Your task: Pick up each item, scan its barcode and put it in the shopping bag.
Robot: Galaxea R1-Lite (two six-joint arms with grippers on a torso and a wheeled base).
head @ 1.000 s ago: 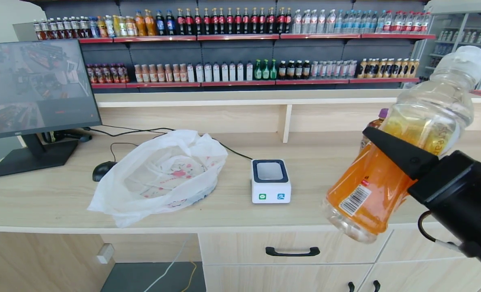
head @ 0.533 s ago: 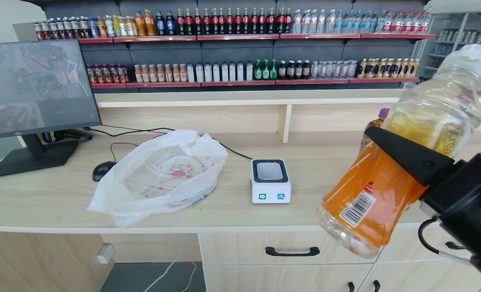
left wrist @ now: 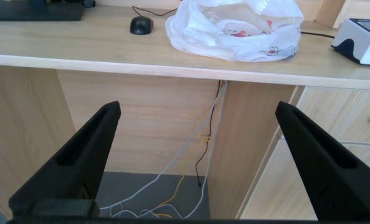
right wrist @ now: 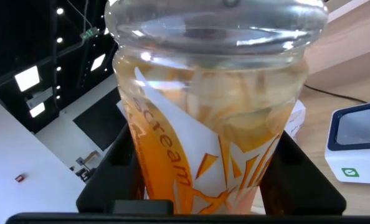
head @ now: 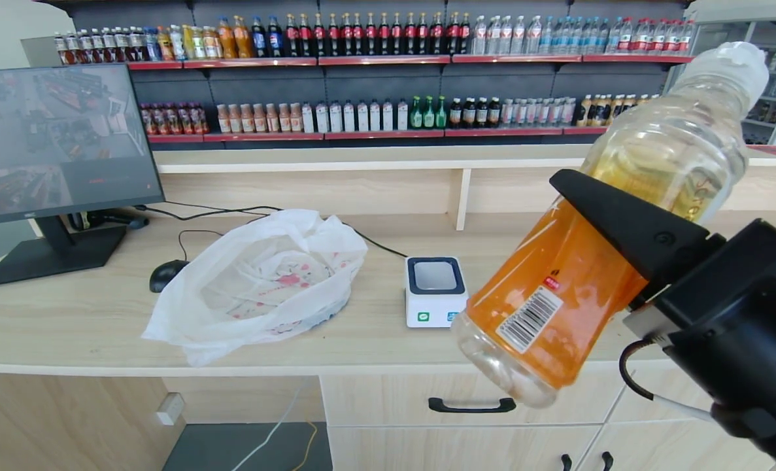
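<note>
The bottle [head: 544,275] has travelled toward the robot's left over the last second. Its clear base now overlaps the near corner of the scanner [head: 435,288] in the head view, where a second ago it hung well to the right of it. It has also climbed a little and stays tilted, base low and to the left. The barcode [head: 529,318] has come along and faces the head camera. This looks like the carry to the scan, with the scan itself not yet done. The bottle seems to be held up off the tabletop [head: 67,327], nearer the camera than the scanner. The label will probably have to be brought down and turned toward the scanner's upward window. The bag [head: 263,281] lies open-mouthed on the tabletop to the left of the scanner, the same as before.

The right hand [head: 590,203] is pinching the bottle around its middle. One black finger lies across the near side, and the wrist view shows a finger on each flank, pressed to the label. The grip looks firm.

The left hand [left wrist: 197,124] is spread wide and holds nothing. It hangs below the tabletop edge, in front of the cabinet.
</note>
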